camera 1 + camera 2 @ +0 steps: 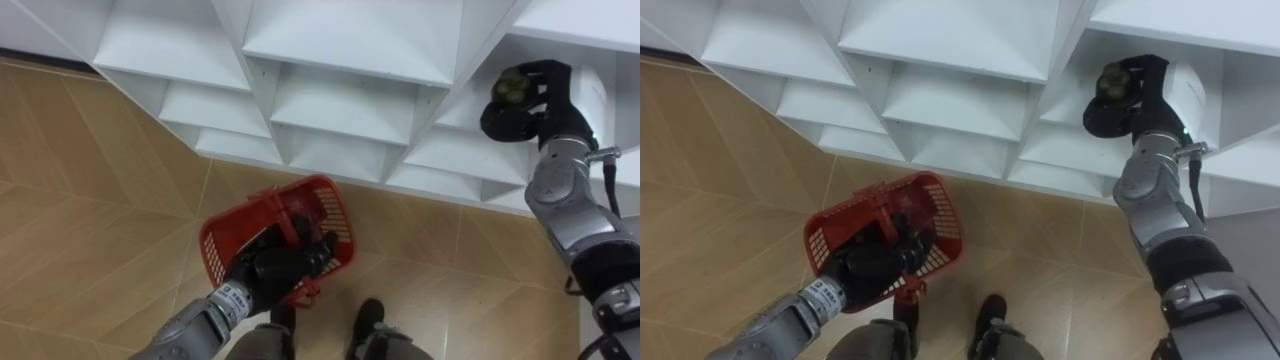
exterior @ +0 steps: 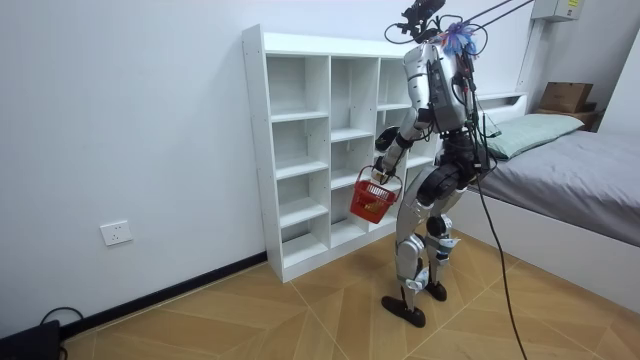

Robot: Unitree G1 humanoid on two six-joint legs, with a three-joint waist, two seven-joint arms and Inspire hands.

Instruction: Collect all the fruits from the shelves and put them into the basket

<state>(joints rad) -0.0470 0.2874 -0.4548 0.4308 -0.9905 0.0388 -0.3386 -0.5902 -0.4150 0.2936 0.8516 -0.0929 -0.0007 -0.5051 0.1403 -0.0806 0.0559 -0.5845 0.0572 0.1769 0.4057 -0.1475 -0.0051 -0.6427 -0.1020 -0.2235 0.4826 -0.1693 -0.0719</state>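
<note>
White closet (image 1: 340,40). Right robot hand (image 1: 540,112) at 2 o'clock clasps fruit (image 1: 510,88); left robot hand (image 1: 280,266) grips basket (image 1: 216,252) at 6 o'clock, probably ready to receive it.

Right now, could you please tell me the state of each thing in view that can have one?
Fruit: gripped in the right hand, at a shelf compartment on the right.
Right hand: shut on the fruit.
Basket: off the floor, carried by the left hand; contents hidden.
Left hand: shut on the basket's handle.
Shelf: open-fronted.
</note>
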